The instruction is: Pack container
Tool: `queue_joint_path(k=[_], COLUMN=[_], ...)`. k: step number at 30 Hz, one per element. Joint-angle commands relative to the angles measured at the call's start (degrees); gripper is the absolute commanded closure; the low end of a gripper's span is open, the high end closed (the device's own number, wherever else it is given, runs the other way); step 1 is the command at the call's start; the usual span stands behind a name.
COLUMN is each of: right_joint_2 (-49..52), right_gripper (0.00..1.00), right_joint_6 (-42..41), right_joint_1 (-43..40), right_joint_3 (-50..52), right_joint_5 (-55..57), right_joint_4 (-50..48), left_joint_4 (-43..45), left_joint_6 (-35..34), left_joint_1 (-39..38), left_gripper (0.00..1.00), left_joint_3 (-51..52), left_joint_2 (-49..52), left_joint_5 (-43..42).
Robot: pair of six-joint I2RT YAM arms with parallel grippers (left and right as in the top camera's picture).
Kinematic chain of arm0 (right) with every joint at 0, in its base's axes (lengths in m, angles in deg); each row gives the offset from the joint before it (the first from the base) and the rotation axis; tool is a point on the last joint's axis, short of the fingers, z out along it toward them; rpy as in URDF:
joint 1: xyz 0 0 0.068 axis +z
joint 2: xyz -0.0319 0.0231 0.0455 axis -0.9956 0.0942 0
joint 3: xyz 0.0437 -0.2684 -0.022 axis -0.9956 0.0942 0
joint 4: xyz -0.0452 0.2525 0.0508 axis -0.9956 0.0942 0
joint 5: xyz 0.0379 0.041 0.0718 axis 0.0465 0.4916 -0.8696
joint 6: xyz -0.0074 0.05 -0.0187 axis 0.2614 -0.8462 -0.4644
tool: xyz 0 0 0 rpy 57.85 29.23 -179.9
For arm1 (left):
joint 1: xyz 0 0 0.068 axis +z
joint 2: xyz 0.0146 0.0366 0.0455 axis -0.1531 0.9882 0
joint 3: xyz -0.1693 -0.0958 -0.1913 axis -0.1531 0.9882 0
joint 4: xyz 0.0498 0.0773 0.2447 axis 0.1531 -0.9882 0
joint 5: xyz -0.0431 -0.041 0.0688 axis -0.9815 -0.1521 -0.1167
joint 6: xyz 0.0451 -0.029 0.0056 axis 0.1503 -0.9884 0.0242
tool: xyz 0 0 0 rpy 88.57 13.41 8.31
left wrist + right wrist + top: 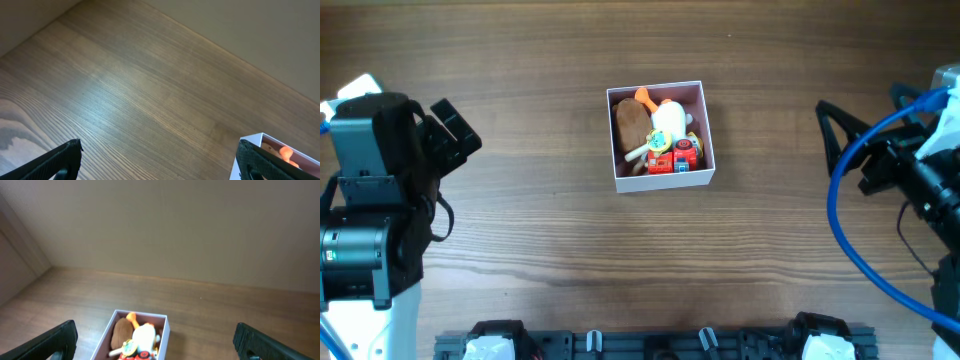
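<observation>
The container (pixel 661 182), a square white box with a dull pink inside, sits at the middle of the wooden table. It holds a brown toy (pixel 629 123), a white and orange toy (pixel 666 117) and a red toy (pixel 680 159). It shows in the right wrist view (pixel 165 326) and its corner in the left wrist view (pixel 260 137). My left gripper (pixel 455 125) is open and empty at the far left. My right gripper (pixel 840 135) is open and empty at the far right. Both are well away from the container.
A blue cable (pixel 850 215) loops along the right arm. A black rail (pixel 650 343) runs along the table's front edge. A plain wall (pixel 165 225) stands behind the table's far edge.
</observation>
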Motion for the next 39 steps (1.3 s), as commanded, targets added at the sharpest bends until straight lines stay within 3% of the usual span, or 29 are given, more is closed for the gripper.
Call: queue_joint_path(k=[1,10,16,22,28,34,39], right_joint_2=[-0.22,2.03,1.60,-3.10,-17.46,-32.24,-41.59], right_gripper=[0.00,0.00,0.00,0.00,0.00,0.00,0.00], right_joint_6=[0.94,2.49,6.38,16.20,14.25,14.43,14.43], right_joint_1=[0.13,0.13,0.13,0.15,0.13,0.15,0.15], right_joint_3=[-0.20,-0.20,-0.20,2.99,23.02,48.87,64.11], right_joint_5=[-0.87,1.46,-0.37,-1.92,2.62,1.64,-0.94], right_joint_4=[2.69,10.40,7.65,2.10,-8.72,-18.08,-23.85], left_joint_4=[0.13,0.13,0.13,0.13,0.13,0.13,0.13], left_joint_6=[-0.96,-0.96,-0.94,-0.94,-0.96,-0.94,-0.94], left_joint_1=[0.46,0.46,0.46,0.46,0.46,0.46,0.46], left_gripper=[0.00,0.00,0.00,0.00,0.00,0.00,0.00], left_joint_3=[-0.37,-0.37,-0.37,-0.37,-0.37,-0.37,-0.37], left_joint_2=[-0.22,-0.22,-0.22,-0.22,-0.22,-0.22,-0.22], left_joint_5=[0.13,0.11,0.11,0.13,0.13,0.13,0.11])
